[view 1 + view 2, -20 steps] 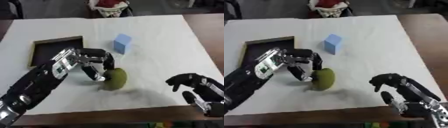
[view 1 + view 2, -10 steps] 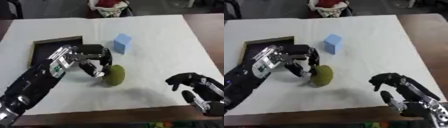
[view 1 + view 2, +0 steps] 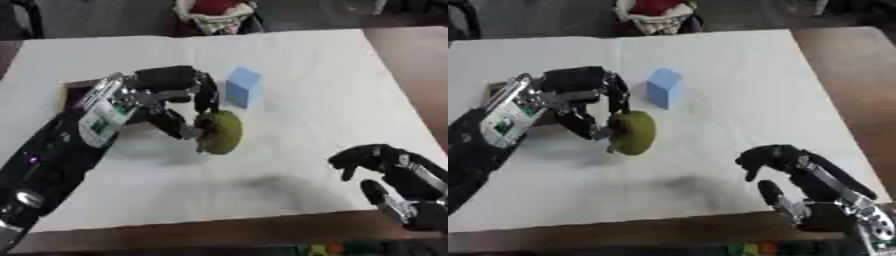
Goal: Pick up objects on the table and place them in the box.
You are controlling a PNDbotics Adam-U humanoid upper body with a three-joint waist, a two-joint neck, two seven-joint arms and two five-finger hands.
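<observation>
An olive-green oval fruit (image 3: 220, 132) hangs above the white cloth, its shadow lying apart from it on the cloth below and to the right. My left hand (image 3: 166, 85) is shut on it, fingers and thumb curled round its left side. A light blue cube (image 3: 242, 86) stands on the cloth just behind the fruit. The dark box (image 3: 70, 86) lies at the left, mostly hidden behind my left forearm. My right hand (image 3: 385, 160) rests at the lower right, fingers curled, holding nothing.
The white cloth (image 3: 332, 75) covers most of the table; bare brown wood (image 3: 420, 60) shows along the right side and the front edge. A red and white bundle (image 3: 210, 12) sits beyond the far edge.
My left hand has closed on the green fruit and raised it off the cloth, shifting slightly toward the back. The right hand and the blue cube have not moved.
</observation>
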